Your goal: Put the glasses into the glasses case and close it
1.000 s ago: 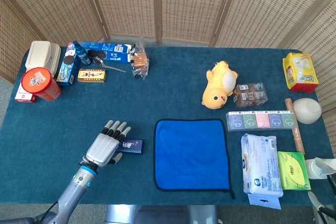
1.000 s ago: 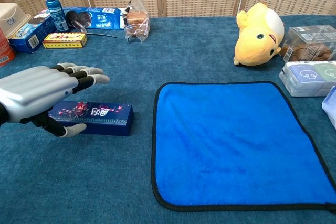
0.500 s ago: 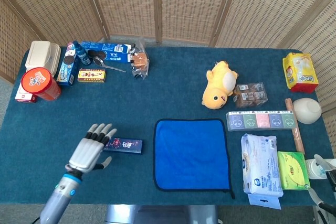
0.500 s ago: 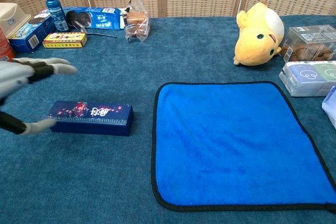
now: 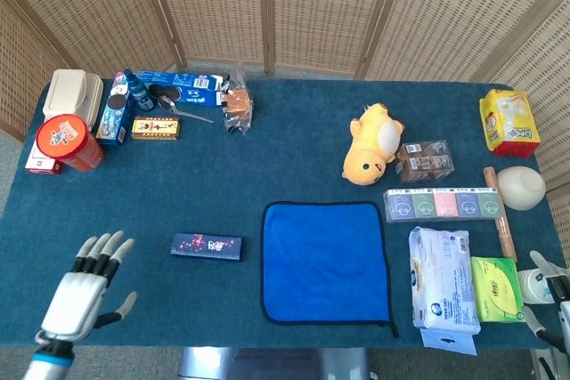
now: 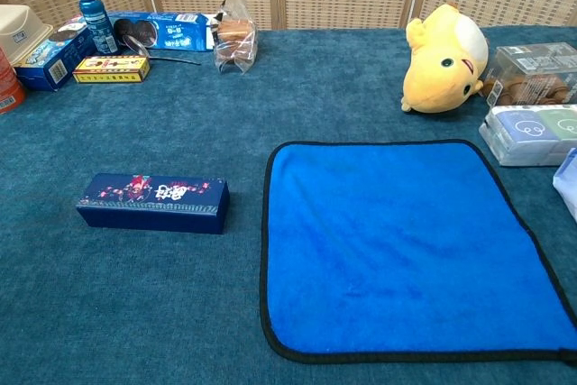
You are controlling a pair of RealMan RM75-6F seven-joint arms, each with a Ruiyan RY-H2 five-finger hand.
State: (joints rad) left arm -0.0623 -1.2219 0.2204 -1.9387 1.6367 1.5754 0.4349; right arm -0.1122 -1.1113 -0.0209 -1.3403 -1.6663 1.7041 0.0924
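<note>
Dark blue glasses case (image 5: 206, 246) is seen lying closed, lengthwise left-to-right, beside the blue cloth (image 5: 325, 260) — nearer the left hand (image 5: 83, 292), which is spread and empty; right hand (image 5: 548, 295) barely visible — grip undeterminable.

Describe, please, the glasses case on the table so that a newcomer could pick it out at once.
Start at the bright blue cloth near the table's front edge and look just left of it. The glasses case lies there alone, apart from the cloth: a long, closed, dark navy box with a small floral print on its lid.
</note>
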